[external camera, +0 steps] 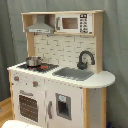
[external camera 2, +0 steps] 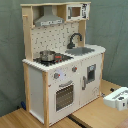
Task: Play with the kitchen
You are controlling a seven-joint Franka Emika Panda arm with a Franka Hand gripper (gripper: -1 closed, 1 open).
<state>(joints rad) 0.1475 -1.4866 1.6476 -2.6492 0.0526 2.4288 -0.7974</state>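
The kitchen [external camera: 60, 70] is a white and light-wood toy unit standing upright, seen in both exterior views. Its windowed oven door [external camera: 28, 106] is closed below two knobs [external camera: 35, 83]. A small steel pot [external camera: 33, 61] sits on the hob [external camera: 45, 67], with the sink [external camera: 73, 73] and black faucet [external camera: 85, 59] beside it. Above hang the grey hood [external camera: 40, 25] and microwave [external camera: 75, 23]. In the second exterior view the kitchen [external camera 2: 62, 65] shows its pot [external camera 2: 47, 55] and oven door [external camera 2: 64, 96]. My white gripper [external camera 2: 117, 97] is low at the second exterior view's right edge, apart from the kitchen.
A dark curtain [external camera: 10, 35] hangs behind the unit. The kitchen stands on a light wooden surface [external camera 2: 85, 117]. A closed cupboard door [external camera 2: 91, 72] with a handle sits beside the oven. A pale shape [external camera: 15, 124] shows at the first exterior view's bottom left corner.
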